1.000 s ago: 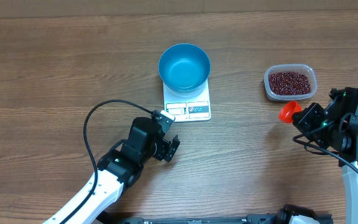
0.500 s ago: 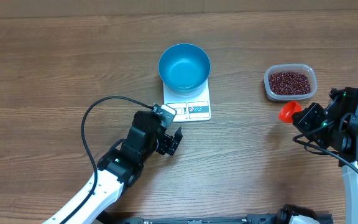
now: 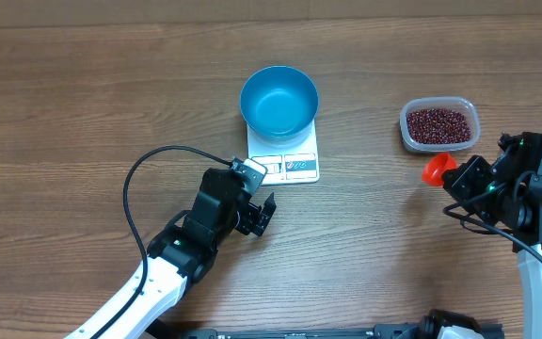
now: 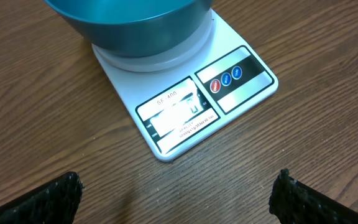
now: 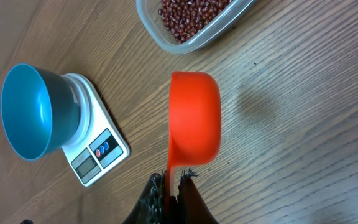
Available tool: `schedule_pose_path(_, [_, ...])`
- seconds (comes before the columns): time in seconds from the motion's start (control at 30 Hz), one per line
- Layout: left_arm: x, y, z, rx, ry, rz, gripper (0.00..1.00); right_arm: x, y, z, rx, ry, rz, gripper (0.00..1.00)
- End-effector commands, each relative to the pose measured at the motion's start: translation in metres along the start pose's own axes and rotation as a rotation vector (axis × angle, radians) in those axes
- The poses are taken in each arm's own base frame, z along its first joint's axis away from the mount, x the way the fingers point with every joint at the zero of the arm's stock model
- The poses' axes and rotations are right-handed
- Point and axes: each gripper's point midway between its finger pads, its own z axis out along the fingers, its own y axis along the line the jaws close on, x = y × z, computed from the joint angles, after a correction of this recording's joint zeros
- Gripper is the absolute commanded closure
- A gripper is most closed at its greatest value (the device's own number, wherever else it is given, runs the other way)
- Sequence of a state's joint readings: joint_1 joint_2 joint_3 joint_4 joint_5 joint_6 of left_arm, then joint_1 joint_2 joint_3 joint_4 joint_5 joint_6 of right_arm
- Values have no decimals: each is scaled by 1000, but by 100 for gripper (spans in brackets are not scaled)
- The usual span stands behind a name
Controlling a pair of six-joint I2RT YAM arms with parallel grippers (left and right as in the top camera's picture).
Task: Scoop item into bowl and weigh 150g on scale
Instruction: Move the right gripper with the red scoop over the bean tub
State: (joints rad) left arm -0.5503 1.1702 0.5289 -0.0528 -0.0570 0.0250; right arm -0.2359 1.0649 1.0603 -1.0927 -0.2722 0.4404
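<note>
Overhead: an orange scoop [image 3: 436, 169] is pinched by the right gripper [image 3: 453, 176] near the beans [image 3: 438, 124]; the left gripper [image 3: 260, 195] is spread before the scale [image 3: 294, 168].

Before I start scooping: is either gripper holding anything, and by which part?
Right gripper pinches the orange plastic scoop by its handle; left gripper is open and empty.

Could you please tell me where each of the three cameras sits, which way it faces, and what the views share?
Overhead: above the table, looking straight down on bowl, scale, beans; both arms show, left arm, right arm.
Left wrist: on the left arm, facing forward and down at the scale; open jaws' tips in the bottom corners.
Right wrist: on the right arm, looking along shut jaws gripping the handle of the orange scoop.
Shared: bowl and scale appear in all three.
</note>
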Motion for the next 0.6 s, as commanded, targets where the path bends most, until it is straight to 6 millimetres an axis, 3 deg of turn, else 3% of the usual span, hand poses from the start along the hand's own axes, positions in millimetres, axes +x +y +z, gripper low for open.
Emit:
schedule_pose_path(0.0, [5,-1,2,1,13,-10,0,-9,4,-8,-7,-40,-34,96])
schedule_pose_path(0.17, [5,-1,2,1,13,-10,0,-13,8,-12,-4,-35,-58,96])
schedule_pose_path(0.3, [5,-1,2,1,13,-10,1,-27,17,-18,36,42,-102,96])
schedule_pose_path(0.57, [5,-2,2,2,13,-9,0,-85,41,-24,113,100,-169,96])
